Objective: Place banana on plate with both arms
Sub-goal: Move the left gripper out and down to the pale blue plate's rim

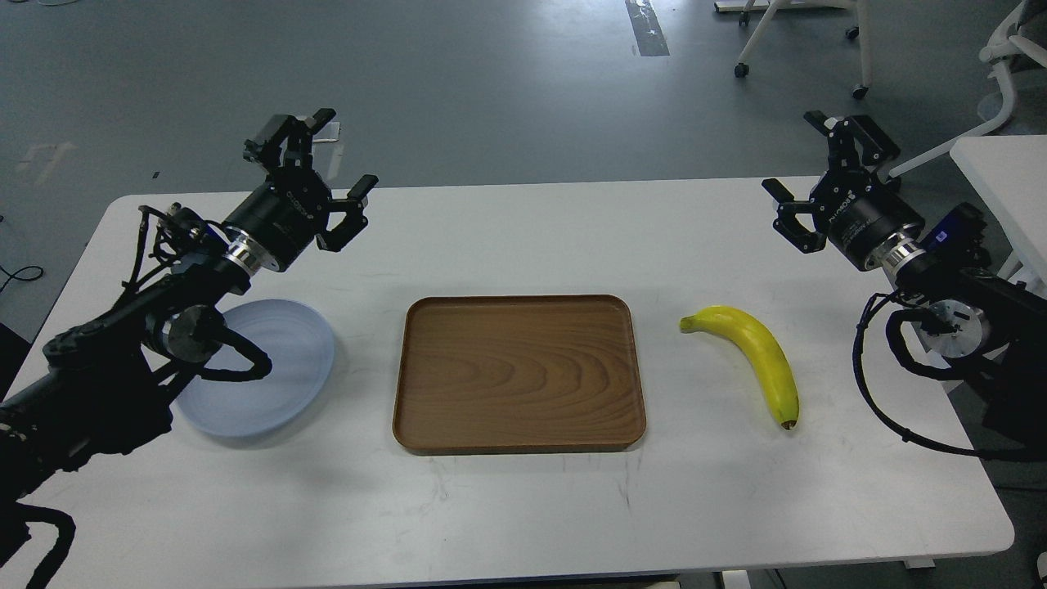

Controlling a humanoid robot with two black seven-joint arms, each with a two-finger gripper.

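The yellow banana lies on the white table right of the tray, greenish stem toward the tray, dark end toward the front. The pale blue-grey plate lies on the table at the left, partly hidden by my left arm. My left gripper is open and empty, held above the table's far left part, beyond the plate. My right gripper is open and empty, held above the table's far right corner, well beyond the banana.
A brown wooden tray lies at the table's middle between plate and banana. Another white table and chair legs stand beyond on the right. The grey floor lies past the far edge.
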